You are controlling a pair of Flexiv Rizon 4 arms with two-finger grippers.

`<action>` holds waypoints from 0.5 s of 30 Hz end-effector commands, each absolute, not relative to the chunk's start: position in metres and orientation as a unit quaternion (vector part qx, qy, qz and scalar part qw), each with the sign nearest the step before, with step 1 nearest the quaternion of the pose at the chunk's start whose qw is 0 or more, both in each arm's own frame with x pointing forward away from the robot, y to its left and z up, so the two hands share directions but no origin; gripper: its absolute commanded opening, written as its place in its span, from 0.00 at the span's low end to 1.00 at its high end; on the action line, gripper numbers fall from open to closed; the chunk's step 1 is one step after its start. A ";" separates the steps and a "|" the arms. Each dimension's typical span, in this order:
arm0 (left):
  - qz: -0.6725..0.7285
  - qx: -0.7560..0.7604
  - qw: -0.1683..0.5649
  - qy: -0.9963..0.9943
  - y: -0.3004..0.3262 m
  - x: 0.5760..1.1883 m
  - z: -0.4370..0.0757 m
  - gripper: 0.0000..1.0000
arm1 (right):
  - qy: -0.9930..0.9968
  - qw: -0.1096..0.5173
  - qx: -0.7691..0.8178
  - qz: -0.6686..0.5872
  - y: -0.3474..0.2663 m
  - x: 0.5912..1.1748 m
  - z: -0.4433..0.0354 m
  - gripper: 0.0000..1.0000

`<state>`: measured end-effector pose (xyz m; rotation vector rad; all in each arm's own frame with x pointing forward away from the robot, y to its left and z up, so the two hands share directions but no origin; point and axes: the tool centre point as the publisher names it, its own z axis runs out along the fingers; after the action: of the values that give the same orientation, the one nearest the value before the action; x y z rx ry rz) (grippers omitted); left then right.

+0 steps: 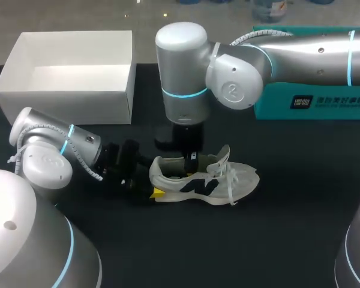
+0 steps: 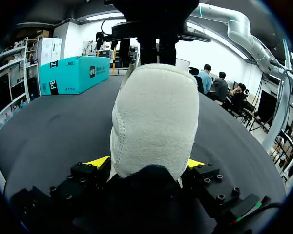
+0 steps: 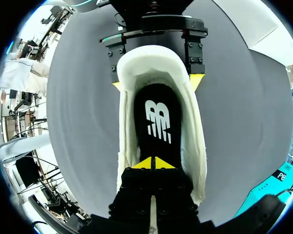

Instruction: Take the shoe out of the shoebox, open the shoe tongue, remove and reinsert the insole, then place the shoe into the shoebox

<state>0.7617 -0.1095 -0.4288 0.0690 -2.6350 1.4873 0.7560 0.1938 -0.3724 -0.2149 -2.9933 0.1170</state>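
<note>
The shoe (image 1: 211, 182) stands on its sole near the middle of the black worktop (image 1: 288, 240). Its long axis runs across the head view, toe toward my right and heel toward my left. The left tool (image 2: 147, 163) clamps the heel, one yellow tip on each side. The right tool (image 3: 153, 163) reaches down into the shoe's opening, its tips pressed together over the black insole (image 3: 156, 117); I cannot tell whether they pinch it. The open white shoebox (image 1: 66, 105) sits apart at the far left.

Cream shoe (image 1: 204, 180) stands upright — black insole (image 3: 156, 124) inside — near the open white shoebox (image 1: 66, 105).
</note>
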 end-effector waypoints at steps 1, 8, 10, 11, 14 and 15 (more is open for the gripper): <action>0.489 0.023 0.057 -0.870 -0.108 0.759 -0.432 0.00 | -0.995 0.052 -0.073 0.039 0.191 0.757 -0.378 0.00; 0.489 0.023 0.057 -0.870 -0.108 0.759 -0.432 0.00 | -0.997 -0.001 -0.072 0.037 0.192 0.759 -0.382 0.00; 0.489 0.023 0.057 -0.870 -0.108 0.759 -0.432 0.00 | -0.996 -0.010 -0.078 0.032 0.191 0.760 -0.385 0.00; 0.489 0.023 0.057 -0.870 -0.108 0.759 -0.432 0.00 | -0.996 -0.016 -0.080 0.033 0.191 0.760 -0.386 0.00; 0.489 0.023 0.057 -0.870 -0.108 0.759 -0.432 0.00 | -0.995 -0.028 -0.088 0.035 0.191 0.763 -0.389 0.00; 0.489 0.023 0.057 -0.870 -0.108 0.759 -0.432 0.00 | -0.995 -0.032 -0.090 0.037 0.191 0.764 -0.390 0.00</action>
<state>0.7617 -0.1095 -0.4288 0.0690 -2.6350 1.4874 0.7670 0.1918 -0.3881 -0.2821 -3.1725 0.1167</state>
